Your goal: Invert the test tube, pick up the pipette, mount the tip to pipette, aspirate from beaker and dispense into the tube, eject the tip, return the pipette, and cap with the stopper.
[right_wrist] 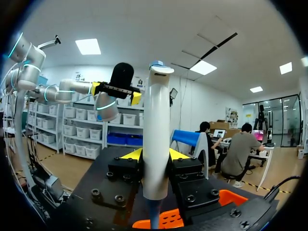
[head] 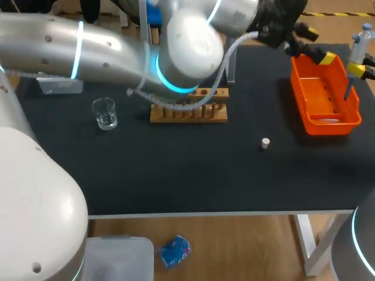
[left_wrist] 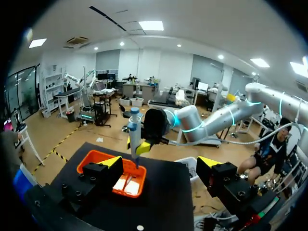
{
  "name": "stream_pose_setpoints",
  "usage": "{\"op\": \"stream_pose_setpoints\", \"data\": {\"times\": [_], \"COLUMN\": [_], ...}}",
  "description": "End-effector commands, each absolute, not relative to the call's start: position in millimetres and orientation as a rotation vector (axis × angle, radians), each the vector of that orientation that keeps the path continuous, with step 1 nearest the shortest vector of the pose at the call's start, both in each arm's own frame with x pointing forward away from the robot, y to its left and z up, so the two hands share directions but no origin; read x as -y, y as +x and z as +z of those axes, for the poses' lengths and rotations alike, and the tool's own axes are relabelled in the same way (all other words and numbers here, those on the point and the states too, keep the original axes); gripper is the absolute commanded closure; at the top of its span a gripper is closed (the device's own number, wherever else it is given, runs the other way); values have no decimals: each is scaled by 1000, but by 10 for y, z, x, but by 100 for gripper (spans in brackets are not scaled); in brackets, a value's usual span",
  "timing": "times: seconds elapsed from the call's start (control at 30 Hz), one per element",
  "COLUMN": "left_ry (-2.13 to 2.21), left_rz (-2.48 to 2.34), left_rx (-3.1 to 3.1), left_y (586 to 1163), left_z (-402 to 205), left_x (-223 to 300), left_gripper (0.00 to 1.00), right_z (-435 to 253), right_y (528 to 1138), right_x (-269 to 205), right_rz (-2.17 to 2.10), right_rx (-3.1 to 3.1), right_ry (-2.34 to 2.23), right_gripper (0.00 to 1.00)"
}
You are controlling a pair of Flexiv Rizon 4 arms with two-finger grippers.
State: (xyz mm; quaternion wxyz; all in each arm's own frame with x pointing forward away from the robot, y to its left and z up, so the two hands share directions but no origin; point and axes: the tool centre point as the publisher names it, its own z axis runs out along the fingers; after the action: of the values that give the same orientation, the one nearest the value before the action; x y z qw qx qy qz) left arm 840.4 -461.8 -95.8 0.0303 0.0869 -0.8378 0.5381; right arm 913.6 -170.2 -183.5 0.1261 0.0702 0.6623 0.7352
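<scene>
My right gripper [head: 358, 68] is shut on the white and blue pipette [head: 358, 44], held upright over the right rim of the orange tray [head: 321, 93]. In the right wrist view the pipette [right_wrist: 156, 134] stands clamped between the fingers of the right gripper [right_wrist: 155, 161]. My left gripper [head: 317, 44] reaches across to the tray's far left corner, open and empty. In the left wrist view the left gripper [left_wrist: 161, 167] faces the pipette [left_wrist: 134, 135] and the tray [left_wrist: 97, 160]. The glass beaker [head: 105, 113] stands at the left. The white stopper [head: 265, 143] lies alone mid-table. No test tube shows.
The wooden tube rack [head: 188, 109] sits at the middle back, partly behind my left arm and its cable. A small white piece [head: 328, 120] lies in the tray. A grey stand [head: 58, 85] is at the middle back. The table's front half is bare black mat.
</scene>
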Motion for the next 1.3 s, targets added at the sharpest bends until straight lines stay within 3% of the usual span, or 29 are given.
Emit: {"op": "stream_pose_setpoints", "data": {"times": [0.03, 0.6, 1.3], "left_ry": [361, 341, 181], "left_rz": [1835, 1862, 2277], "left_rx": [2490, 2500, 2389], "left_y": [8220, 8235, 8020], "left_z": [-1232, -1232, -1720], "left_x": [4446, 4435, 3844], "left_gripper": [0, 0, 0], "right_z": [-1825, -1825, -1740], "right_y": [9130, 9130, 8901], "right_x": [1704, 1704, 1530], "right_rz": [2139, 2139, 2253], "right_rx": [-1930, -1930, -1896], "right_ry": [205, 205, 191], "right_gripper": [100, 100, 100]}}
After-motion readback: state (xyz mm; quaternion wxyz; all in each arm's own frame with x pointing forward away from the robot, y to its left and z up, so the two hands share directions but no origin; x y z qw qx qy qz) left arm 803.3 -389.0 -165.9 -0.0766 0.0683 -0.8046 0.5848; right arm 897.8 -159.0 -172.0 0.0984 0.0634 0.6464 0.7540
